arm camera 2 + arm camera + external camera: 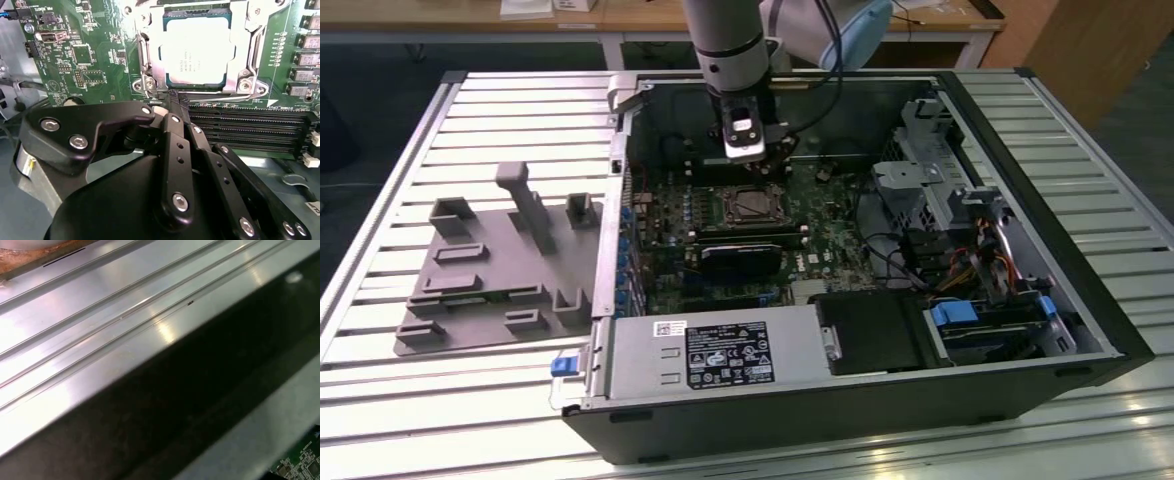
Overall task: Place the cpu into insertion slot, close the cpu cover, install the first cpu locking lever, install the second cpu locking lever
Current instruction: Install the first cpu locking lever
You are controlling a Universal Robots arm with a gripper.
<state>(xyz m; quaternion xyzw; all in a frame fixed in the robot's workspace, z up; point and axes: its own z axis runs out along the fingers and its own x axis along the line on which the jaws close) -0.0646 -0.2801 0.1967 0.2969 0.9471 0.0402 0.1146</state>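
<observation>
Arm: the arm [727, 40] reaches down from the far side into the open computer case [1014, 330], which lies on its side on the slatted metal table [400, 420].
Gripper: the gripper [750, 160] hangs low over the motherboard [670, 215], just on the far side of the insertion slot [727, 206] in the exterior view. In the second wrist view the gripper [175, 97] has its black fingers [172, 145] drawn together, with the tips meeting. They sit at the edge of the socket surround, between it and the memory slots [245, 127]. Whether the tips pinch anything cannot be told.
Cpu: the cpu [197, 50] lies flat and square in the insertion slot, silver-grey top upward.
Cpu cover: the cpu cover [243, 55] is down flat, framing the chip through its window.
Lever: a thin metal lever rod [142, 52] runs along one side of the cover. Whether it is latched cannot be told.
Exterior view's left: a grey moulded fixture tray [494, 270] sits on the table beside the case, apart from it.
Near side: the power supply [707, 355] lies along the near wall of the case.
Exterior view's right: drive bays and bundled cables [974, 270].
First wrist view: table slats [100, 315], a dark case wall [175, 405] and a corner of green board [302, 462].
</observation>
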